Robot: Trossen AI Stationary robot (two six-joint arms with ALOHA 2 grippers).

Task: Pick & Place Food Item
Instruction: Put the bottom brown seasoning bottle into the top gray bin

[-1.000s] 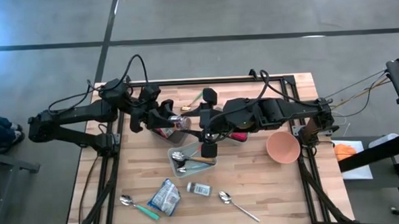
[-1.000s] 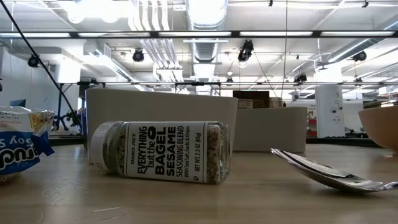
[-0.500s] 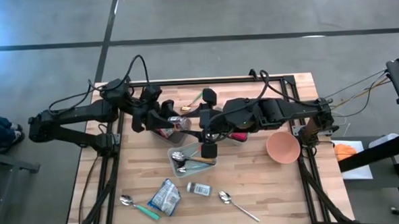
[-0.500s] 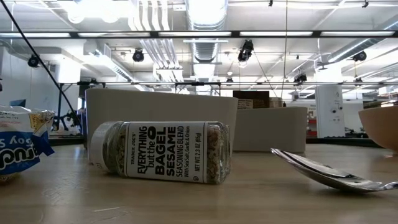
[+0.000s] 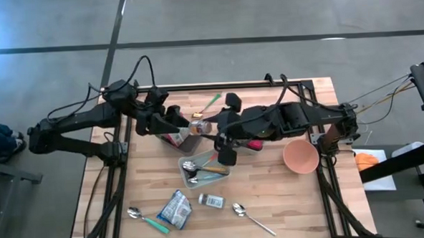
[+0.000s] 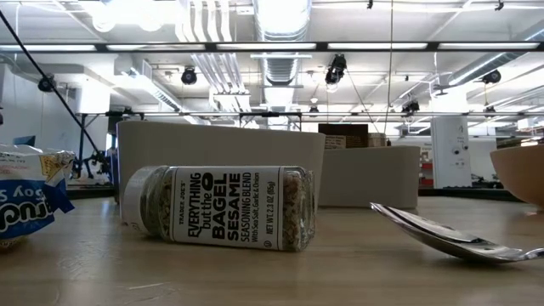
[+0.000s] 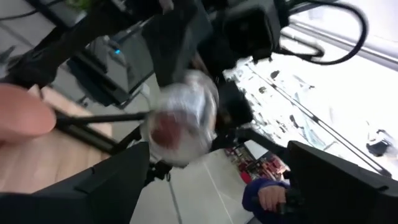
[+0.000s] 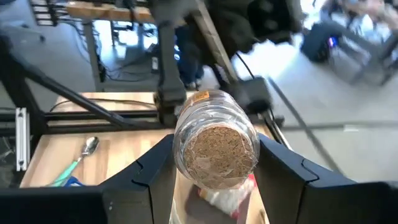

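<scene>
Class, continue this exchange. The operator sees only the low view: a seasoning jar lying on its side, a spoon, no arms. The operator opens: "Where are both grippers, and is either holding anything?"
Observer: Both meet over the far middle of the table. The right gripper is shut on a clear jar with brown contents.
Operator: And the left one?
Observer: The left gripper is open and faces that jar, which is not clamped between its fingers.
Operator: What lies under them?
Observer: A dark bin; nearer you, a tray of cutlery.
</scene>
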